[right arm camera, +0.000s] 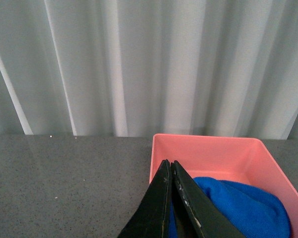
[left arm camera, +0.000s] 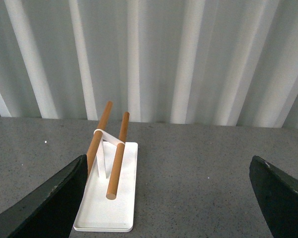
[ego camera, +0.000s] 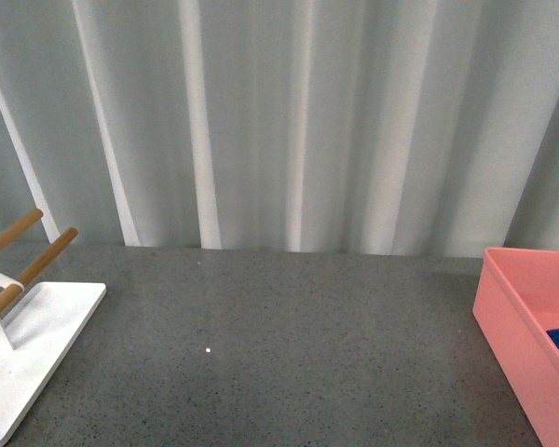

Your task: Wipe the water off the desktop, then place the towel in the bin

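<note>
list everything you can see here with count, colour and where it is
desktop: one, dark grey speckled, fills the foreground
bin: one, salmon pink, on the desktop at the robot's right
towel: one, royal blue, bunched inside the bin
rack: one, white base with two wooden bars, on the desktop at the robot's left
curtain: one, pale grey-white, pleated, behind the desktop
left pincer: black, open, facing the rack
right pincer: black, shut, tips over the bin, in front of the towel
</note>
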`<action>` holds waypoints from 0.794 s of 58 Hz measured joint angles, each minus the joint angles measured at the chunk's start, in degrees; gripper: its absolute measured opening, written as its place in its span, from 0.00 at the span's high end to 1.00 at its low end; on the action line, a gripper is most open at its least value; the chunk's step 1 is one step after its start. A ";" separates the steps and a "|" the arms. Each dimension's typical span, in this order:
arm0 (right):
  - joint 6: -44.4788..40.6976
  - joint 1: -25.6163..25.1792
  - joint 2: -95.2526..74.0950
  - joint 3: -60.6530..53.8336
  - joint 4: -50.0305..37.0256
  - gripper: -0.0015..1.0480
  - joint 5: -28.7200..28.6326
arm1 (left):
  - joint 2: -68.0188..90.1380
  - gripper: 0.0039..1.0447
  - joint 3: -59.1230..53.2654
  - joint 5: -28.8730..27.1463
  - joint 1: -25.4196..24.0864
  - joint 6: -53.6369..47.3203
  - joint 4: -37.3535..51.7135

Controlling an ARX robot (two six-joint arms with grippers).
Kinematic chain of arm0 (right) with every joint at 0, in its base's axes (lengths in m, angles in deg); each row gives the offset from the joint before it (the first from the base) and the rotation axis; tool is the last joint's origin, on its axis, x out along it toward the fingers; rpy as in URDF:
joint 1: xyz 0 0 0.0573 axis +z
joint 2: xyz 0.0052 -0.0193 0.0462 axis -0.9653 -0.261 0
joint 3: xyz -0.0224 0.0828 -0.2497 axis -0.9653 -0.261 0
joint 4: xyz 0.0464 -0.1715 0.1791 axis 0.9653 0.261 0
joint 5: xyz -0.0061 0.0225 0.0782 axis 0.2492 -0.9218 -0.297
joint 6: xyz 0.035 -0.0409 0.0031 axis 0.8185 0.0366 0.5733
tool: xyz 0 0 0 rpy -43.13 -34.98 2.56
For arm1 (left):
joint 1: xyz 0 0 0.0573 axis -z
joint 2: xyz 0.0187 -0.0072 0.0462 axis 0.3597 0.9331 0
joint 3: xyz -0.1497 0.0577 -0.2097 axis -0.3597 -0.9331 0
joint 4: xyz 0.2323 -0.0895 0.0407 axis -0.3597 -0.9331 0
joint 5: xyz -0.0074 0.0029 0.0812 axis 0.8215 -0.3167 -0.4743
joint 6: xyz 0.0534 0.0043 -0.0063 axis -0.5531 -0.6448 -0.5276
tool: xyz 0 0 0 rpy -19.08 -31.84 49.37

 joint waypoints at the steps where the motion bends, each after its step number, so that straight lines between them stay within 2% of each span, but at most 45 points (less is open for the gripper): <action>1: 0.02 0.00 0.72 0.00 0.66 0.97 0.00 | 0.00 0.06 0.00 0.00 0.00 0.00 0.00; 16: 0.07 0.00 10.64 -0.02 10.10 0.97 0.02 | 0.00 0.06 0.00 0.00 0.00 0.00 0.00; 46: 0.07 0.00 20.57 -0.04 19.91 0.97 0.15 | 0.00 0.06 0.00 0.00 0.00 0.00 0.00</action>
